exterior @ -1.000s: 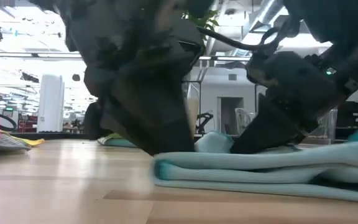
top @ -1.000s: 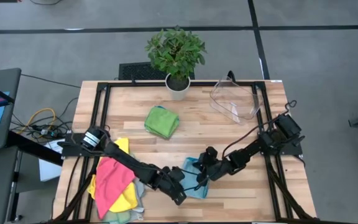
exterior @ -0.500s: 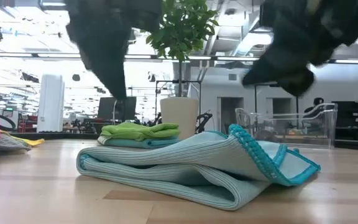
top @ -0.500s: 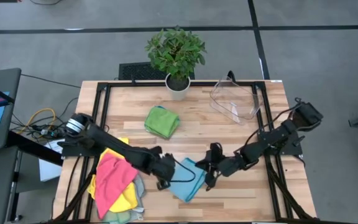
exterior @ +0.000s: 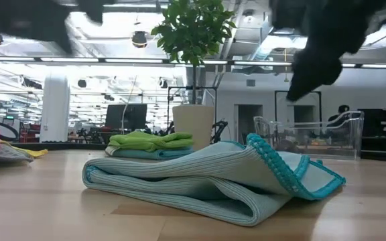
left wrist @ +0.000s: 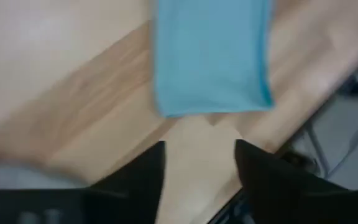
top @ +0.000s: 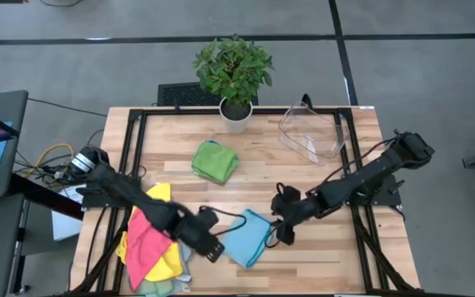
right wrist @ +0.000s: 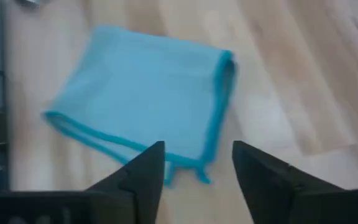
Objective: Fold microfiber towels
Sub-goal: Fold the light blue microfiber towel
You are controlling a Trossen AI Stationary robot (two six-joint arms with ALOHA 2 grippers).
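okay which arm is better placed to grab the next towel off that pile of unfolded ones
Left, probably. The left pincer hangs open right beside the pile of towels, while the right pincer, also open, sits across the folded teal towel from it.

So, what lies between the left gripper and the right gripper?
The folded pale teal towel lies between the left gripper and right gripper, seen in the high view.

So the folded towel (top: 246, 238) sits near the table's (top: 303, 177) front edge, about midway across. Left gripper (top: 210, 246) is just left of it, right gripper (top: 283, 231) just right, neither touching. Behind it lies another folded towel (top: 214, 161), and further back the potted plant (top: 235, 73). The heap of towels (top: 152, 243) is off to its left, the plastic bin (top: 313, 132) back right.
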